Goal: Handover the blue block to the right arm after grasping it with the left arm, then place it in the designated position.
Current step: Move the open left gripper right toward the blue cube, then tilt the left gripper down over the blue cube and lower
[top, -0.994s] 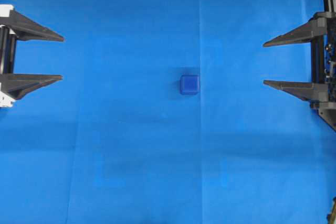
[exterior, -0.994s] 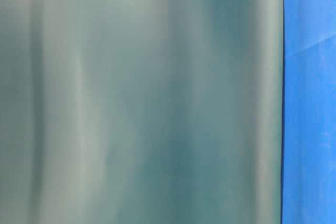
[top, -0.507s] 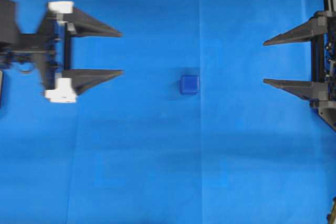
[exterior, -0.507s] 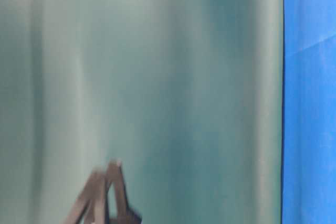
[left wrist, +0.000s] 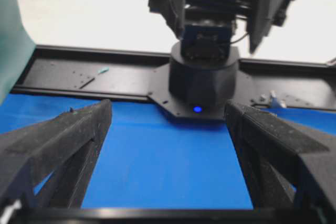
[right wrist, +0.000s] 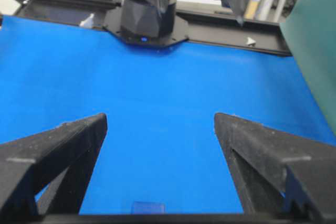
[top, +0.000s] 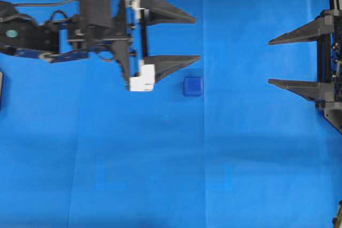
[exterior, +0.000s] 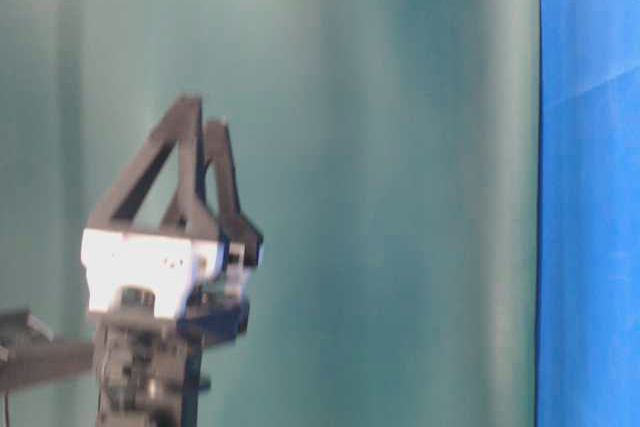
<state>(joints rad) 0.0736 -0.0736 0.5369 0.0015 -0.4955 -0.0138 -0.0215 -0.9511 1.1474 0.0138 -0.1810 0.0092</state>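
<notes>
Movement is all on your left side: the left arm (top: 59, 36) has come far out from the left edge of the overhead view toward the middle, while the right arm (top: 326, 62) has kept its place at the right edge. The left gripper (top: 197, 37) now has its fingers (top: 171, 63) spread wide with nothing between them, and the right gripper (top: 268, 63) is also fully open and empty. The blue block (top: 193, 86) has not moved; it sits on the blue cloth (top: 160, 174) over the bench, near the middle, just beside the tip of the lower left finger in the overhead view and outside the gap, not touched as far as you can see. So the grasp is not yet done, and I judge you are in the approach; the left gripper seems to need to tip downward and come lower to bring the block between its fingers. The block is a small dark-blue cube with rounded edges, darker than the cloth, lying flat, narrower than the fingers' spread.
</notes>
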